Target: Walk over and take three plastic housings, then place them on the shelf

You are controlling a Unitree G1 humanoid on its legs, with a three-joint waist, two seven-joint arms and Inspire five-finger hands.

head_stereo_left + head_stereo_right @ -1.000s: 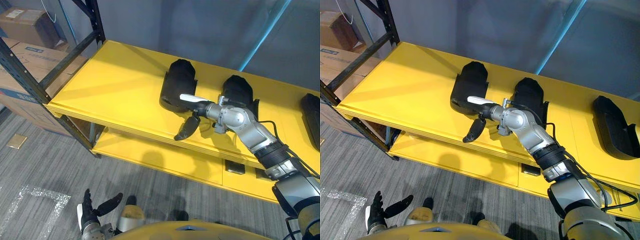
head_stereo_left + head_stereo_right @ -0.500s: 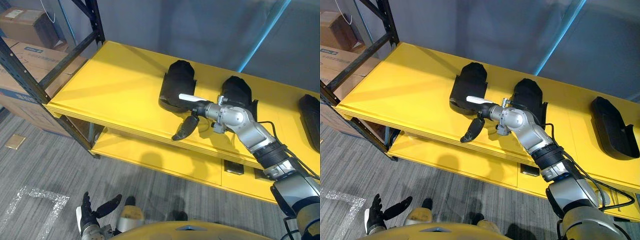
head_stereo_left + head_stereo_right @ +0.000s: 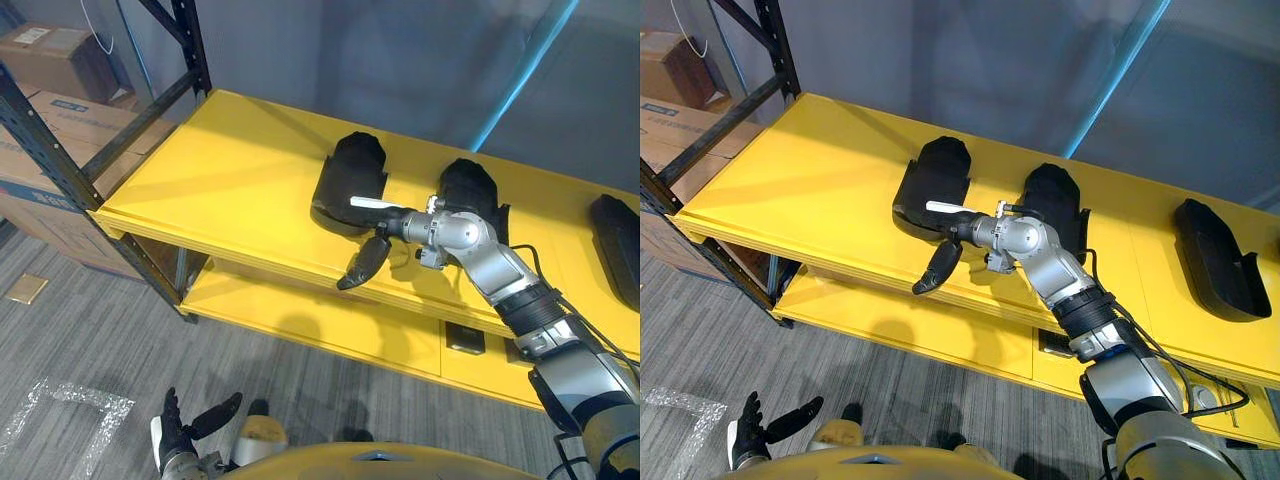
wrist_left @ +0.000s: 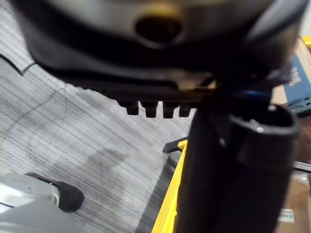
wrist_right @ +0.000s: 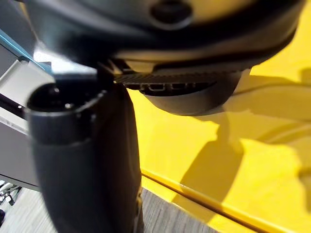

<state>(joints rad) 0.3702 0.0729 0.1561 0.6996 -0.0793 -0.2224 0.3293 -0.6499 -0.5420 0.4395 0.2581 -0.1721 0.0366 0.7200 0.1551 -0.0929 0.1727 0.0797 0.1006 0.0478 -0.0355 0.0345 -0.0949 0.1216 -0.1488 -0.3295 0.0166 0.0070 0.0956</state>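
Note:
Three black plastic housings lie on the yellow shelf point(image 3: 230, 160): a left housing point(image 3: 350, 180), a middle housing point(image 3: 470, 192) and a right housing point(image 3: 618, 238) at the view's edge. My right hand point(image 3: 364, 262) is open just in front of the left housing. Its white-backed fingers point at that housing's near rim, and its black thumb hangs over the shelf's front edge, with nothing in the hand. The wrist passes in front of the middle housing. My left hand point(image 3: 186, 436) is open low over the floor, holding nothing.
A black steel rack post point(image 3: 55, 150) and brace stand at the shelf's left end, with cardboard cartons point(image 3: 45, 45) behind them. A lower yellow shelf point(image 3: 300, 315) runs below. A strip of clear film point(image 3: 60, 405) lies on the grey carpet.
The whole view has shifted a little. My right hand stays open by the left housing, its thumb dipping slightly lower over the front edge. The housings have not moved.

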